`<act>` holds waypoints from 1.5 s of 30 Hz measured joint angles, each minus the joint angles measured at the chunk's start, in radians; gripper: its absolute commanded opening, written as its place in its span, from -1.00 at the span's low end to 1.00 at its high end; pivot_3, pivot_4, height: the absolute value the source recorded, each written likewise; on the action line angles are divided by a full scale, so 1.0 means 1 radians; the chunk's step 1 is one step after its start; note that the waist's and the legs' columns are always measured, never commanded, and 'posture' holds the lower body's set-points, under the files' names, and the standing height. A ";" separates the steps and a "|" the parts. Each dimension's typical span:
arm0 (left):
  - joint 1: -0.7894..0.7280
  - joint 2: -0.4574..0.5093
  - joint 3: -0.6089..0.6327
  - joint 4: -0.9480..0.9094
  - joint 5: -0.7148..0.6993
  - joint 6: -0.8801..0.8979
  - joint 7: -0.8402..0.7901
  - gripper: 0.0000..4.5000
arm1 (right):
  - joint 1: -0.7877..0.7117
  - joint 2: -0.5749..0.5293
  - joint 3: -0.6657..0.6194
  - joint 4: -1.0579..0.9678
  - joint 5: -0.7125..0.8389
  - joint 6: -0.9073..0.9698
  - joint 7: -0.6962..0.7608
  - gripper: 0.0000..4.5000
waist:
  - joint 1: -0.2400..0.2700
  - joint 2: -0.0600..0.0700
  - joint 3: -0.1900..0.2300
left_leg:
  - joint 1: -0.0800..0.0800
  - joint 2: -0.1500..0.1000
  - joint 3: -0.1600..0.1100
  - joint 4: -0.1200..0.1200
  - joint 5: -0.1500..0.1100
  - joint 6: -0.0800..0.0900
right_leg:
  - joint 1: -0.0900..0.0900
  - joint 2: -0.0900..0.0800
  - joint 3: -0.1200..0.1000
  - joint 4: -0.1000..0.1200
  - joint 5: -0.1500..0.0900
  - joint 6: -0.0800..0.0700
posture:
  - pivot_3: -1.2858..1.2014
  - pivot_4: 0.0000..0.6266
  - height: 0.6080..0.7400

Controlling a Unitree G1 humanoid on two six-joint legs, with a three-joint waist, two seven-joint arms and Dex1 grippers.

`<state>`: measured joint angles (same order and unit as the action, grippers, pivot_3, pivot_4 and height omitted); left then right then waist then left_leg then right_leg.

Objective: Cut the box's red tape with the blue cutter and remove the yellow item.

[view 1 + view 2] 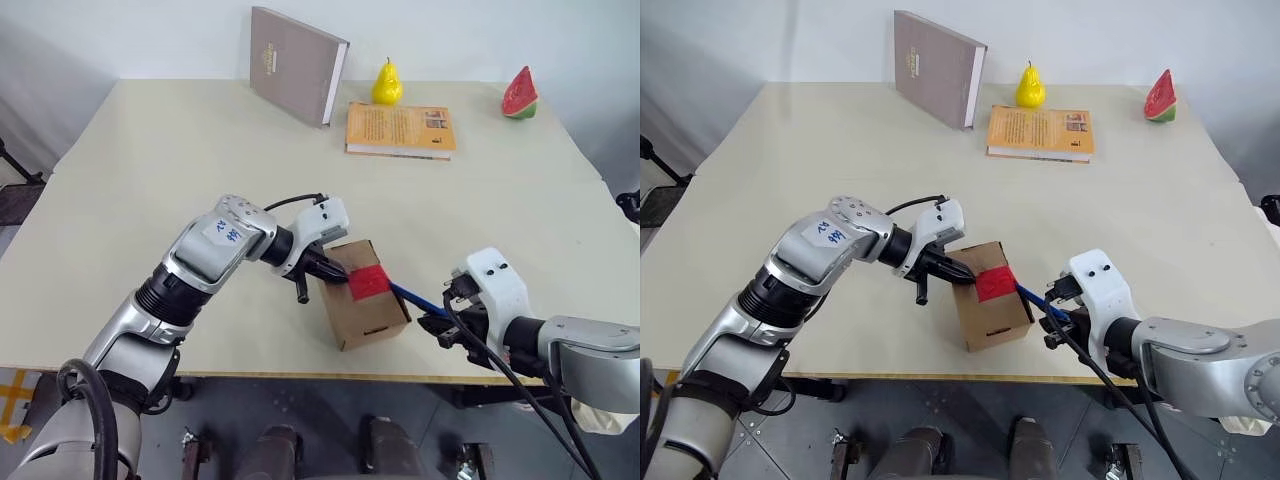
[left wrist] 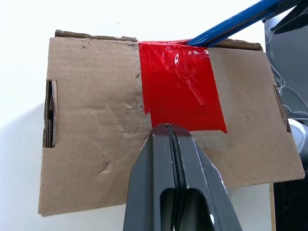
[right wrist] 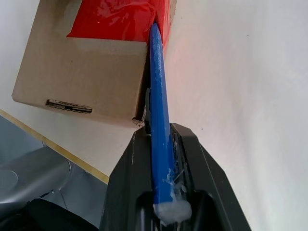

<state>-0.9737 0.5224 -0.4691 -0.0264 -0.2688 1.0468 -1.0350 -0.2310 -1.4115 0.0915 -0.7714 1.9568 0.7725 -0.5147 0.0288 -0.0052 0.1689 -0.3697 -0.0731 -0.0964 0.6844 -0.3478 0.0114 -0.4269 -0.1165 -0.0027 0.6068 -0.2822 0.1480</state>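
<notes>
Near the table's (image 1: 150, 160) 6 o'clock edge, the left gripper (image 2: 169, 132), fingers pressed together, bears on the box (image 1: 365, 310) beside the red tape (image 1: 368, 282). From 3 o'clock, the right gripper (image 3: 163, 144) clamps the blue cutter (image 3: 159, 96), tip at the tape's edge.

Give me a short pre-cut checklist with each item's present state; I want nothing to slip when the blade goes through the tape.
1. Blue cutter clamped in the right hand: ok.
2. Cutter tip at the edge of the red tape: ok.
3. Left hand shut, pressed on the box to steady it: ok.
4. Left fingers out of the cutter's line: not ok, they sit at the tape's opposite edge.
5. Tape already cut: no.
6. Box well on the table: ok, though near the front edge.
</notes>
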 measured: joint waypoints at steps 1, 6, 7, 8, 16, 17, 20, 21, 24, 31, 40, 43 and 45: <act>0.001 0.001 0.000 -0.001 0.000 0.002 0.000 -1.00 | -0.023 0.017 0.018 0.008 -0.004 0.011 -0.005 -0.93 | -0.002 0.000 0.000 | 0.000 0.000 0.000 0.000 0.000 0.000 | 0.000 0.000 0.000 0.000 0.000 0.000 | 0.03 -0.52 1.00; 0.002 0.004 0.002 -0.009 -0.001 0.011 0.001 -1.00 | -0.116 0.093 0.086 0.054 -0.029 0.058 -0.031 -0.93 | -0.004 0.000 0.000 | 0.000 0.000 0.000 0.000 0.000 0.000 | -0.001 0.000 0.000 0.001 0.000 0.000 | 0.03 -0.52 1.00; 0.002 0.005 0.002 -0.010 -0.001 0.013 0.001 -1.00 | -0.135 0.107 0.099 0.066 -0.033 0.068 -0.036 -0.93 | -0.004 0.000 0.000 | 0.000 0.000 0.000 0.000 0.000 0.000 | -0.001 0.000 0.000 0.002 0.000 0.000 | 0.03 -0.52 1.00; 0.002 0.005 0.002 -0.012 -0.001 0.014 0.001 -1.00 | -0.143 0.113 0.100 0.071 -0.033 0.075 -0.038 -0.93 | -0.004 0.000 0.000 | 0.000 0.000 0.000 0.000 0.000 0.000 | -0.001 0.000 0.000 0.002 0.000 0.000 | 0.03 -0.52 1.00; 0.009 0.008 0.001 -0.041 -0.005 0.026 -0.001 -1.00 | -0.233 0.173 0.138 0.119 -0.046 0.132 -0.057 -0.93 | -0.004 0.000 0.000 | 0.000 0.000 0.000 0.000 0.000 0.000 | -0.002 0.000 0.001 0.003 0.000 0.000 | 0.03 -0.52 1.00; 0.009 0.008 0.001 -0.041 -0.006 0.026 -0.002 -1.00 | -0.236 0.178 0.139 0.122 -0.047 0.137 -0.060 -0.93 | -0.004 0.000 0.000 | 0.000 0.000 0.000 0.000 0.000 0.000 | -0.002 0.000 0.001 0.003 0.000 0.000 | 0.03 -0.52 1.00; 0.009 0.008 0.001 -0.041 -0.007 0.028 -0.002 -1.00 | -0.243 0.202 0.140 0.131 -0.053 0.147 -0.070 -0.93 | -0.005 0.000 0.000 | 0.000 0.000 0.000 0.000 0.000 0.000 | -0.002 0.000 0.001 0.003 0.000 0.000 | 0.03 -0.52 1.00; 0.010 0.008 0.001 -0.043 -0.007 0.029 -0.002 -1.00 | -0.246 0.209 0.140 0.133 -0.054 0.150 -0.075 -0.93 | -0.005 0.000 0.000 | 0.000 0.000 0.000 0.000 0.000 0.000 | -0.002 0.000 0.001 0.003 0.000 0.000 | 0.03 -0.52 1.00; 0.012 0.009 0.001 -0.047 -0.008 0.031 -0.002 -1.00 | -0.257 0.227 0.141 0.136 -0.059 0.156 -0.086 -0.93 | -0.006 0.000 0.000 | 0.000 0.000 0.000 0.000 0.000 0.000 | -0.002 0.000 0.001 0.003 0.000 0.000 | 0.03 -0.52 1.00; 0.017 0.011 0.002 -0.052 -0.008 0.029 -0.004 -1.00 | -0.302 0.296 0.162 0.151 -0.084 0.167 -0.117 -0.93 | -0.006 0.000 0.000 | 0.000 0.000 0.000 0.000 0.000 0.000 | -0.002 0.000 0.001 0.004 0.000 0.000 | 0.03 -0.52 1.00; 0.022 0.012 0.005 -0.058 -0.008 0.025 -0.003 -1.00 | -0.294 0.301 0.150 0.151 -0.087 0.166 -0.120 -0.93 | -0.005 0.000 0.000 | -0.001 0.000 0.000 0.000 0.000 0.000 | -0.002 0.000 0.001 0.004 0.000 0.000 | 0.03 -0.52 1.00; 0.024 0.011 0.006 -0.063 -0.008 0.024 -0.003 -1.00 | -0.273 0.301 0.124 0.146 -0.081 0.150 -0.117 -0.93 | -0.004 0.000 0.000 | -0.001 0.000 0.000 0.000 0.000 0.000 | -0.002 0.000 0.001 0.004 0.000 0.000 | 0.03 -0.52 1.00; 0.024 0.011 0.006 -0.067 -0.008 0.023 -0.003 -1.00 | -0.256 0.309 0.111 0.145 -0.080 0.137 -0.114 -0.93 | -0.004 0.000 0.000 | -0.001 0.000 0.000 0.000 0.000 0.000 | -0.002 0.000 0.001 0.004 0.000 0.000 | 0.03 -0.52 1.00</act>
<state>-0.9498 0.5336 -0.4632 -0.0931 -0.2764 1.0703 -1.0378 -0.4866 -1.1026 0.2024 -0.6265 1.8767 0.9096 -0.6286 0.0247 -0.0051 0.1689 -0.3708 -0.0734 -0.0962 0.6842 -0.3476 0.0111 -0.4289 -0.1163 -0.0020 0.6112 -0.2822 0.1480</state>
